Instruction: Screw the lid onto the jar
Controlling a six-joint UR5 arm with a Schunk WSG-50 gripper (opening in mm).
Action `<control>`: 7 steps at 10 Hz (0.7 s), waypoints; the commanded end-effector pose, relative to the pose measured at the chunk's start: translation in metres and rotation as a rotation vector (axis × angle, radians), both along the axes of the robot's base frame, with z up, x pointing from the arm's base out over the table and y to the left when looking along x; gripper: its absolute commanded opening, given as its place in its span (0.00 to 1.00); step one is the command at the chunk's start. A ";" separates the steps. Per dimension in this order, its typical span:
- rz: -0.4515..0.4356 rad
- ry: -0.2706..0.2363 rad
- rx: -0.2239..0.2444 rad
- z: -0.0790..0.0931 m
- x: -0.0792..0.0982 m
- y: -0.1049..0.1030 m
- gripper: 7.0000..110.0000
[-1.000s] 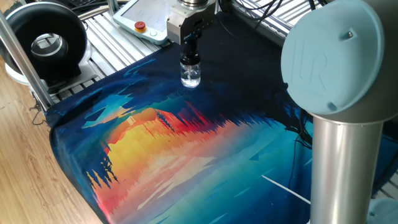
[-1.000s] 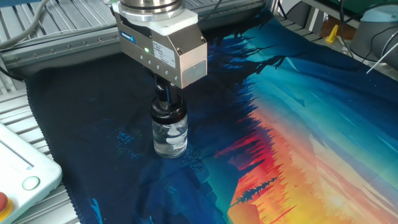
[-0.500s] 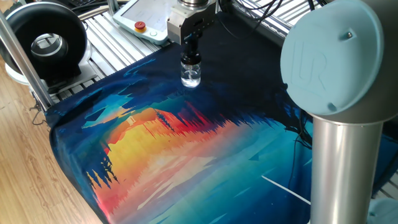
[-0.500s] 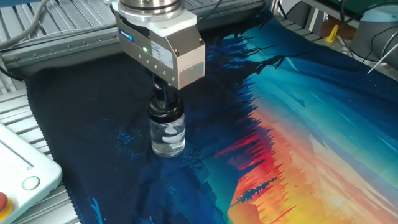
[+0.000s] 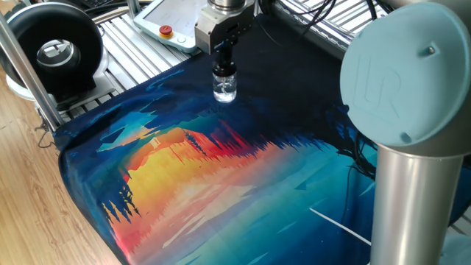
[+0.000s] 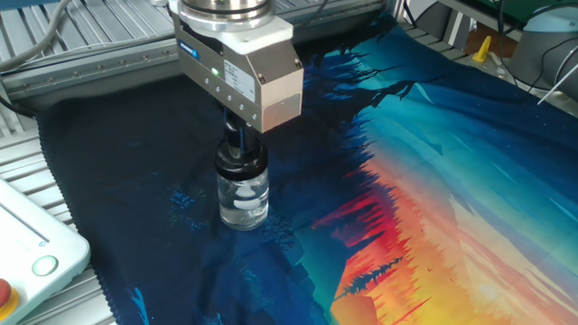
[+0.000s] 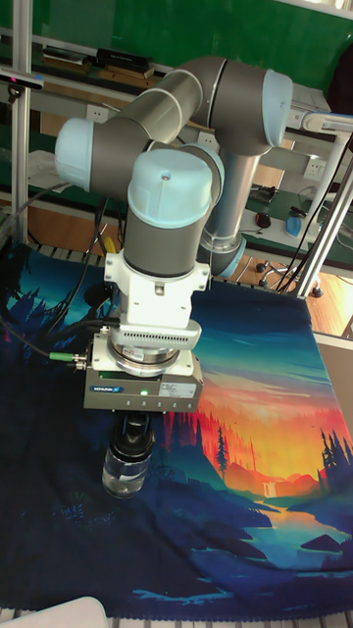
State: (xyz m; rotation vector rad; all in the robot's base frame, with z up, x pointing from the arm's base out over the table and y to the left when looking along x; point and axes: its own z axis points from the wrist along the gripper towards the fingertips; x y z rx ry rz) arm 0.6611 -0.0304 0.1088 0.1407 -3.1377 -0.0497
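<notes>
The jar (image 6: 243,201) is a small clear glass bottle standing upright on the dark part of the printed cloth; it also shows as the jar (image 5: 224,87) and the jar (image 7: 126,474). The black lid (image 6: 241,159) sits on the jar's neck. My gripper (image 6: 238,143) points straight down over it, fingers shut on the lid. In the tall fixed view the gripper (image 7: 135,430) leaves most of the lid (image 7: 131,447) in view. In one fixed view the gripper (image 5: 223,59) stands just above the jar.
A colourful cloth (image 5: 221,177) covers the table. A large black ring-shaped device (image 5: 53,51) stands at the left back. A white pendant with a red button (image 5: 167,31) lies behind the gripper. The arm's big grey joint (image 5: 405,81) fills the right foreground.
The gripper body has turned a little about its vertical axis above the jar, and jar and lid have shifted slightly left. The arm's near joint has moved a bit to the right.
</notes>
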 end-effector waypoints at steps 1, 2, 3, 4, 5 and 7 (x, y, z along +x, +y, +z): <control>-0.005 -0.013 0.008 -0.002 -0.003 0.001 0.00; -0.011 -0.017 0.009 -0.002 -0.002 0.001 0.00; -0.020 -0.021 0.016 -0.001 -0.002 0.002 0.00; -0.031 -0.021 0.031 0.000 -0.004 0.005 0.00; -0.041 -0.023 0.040 -0.001 -0.005 0.006 0.00; -0.047 -0.020 0.059 -0.001 -0.006 0.010 0.00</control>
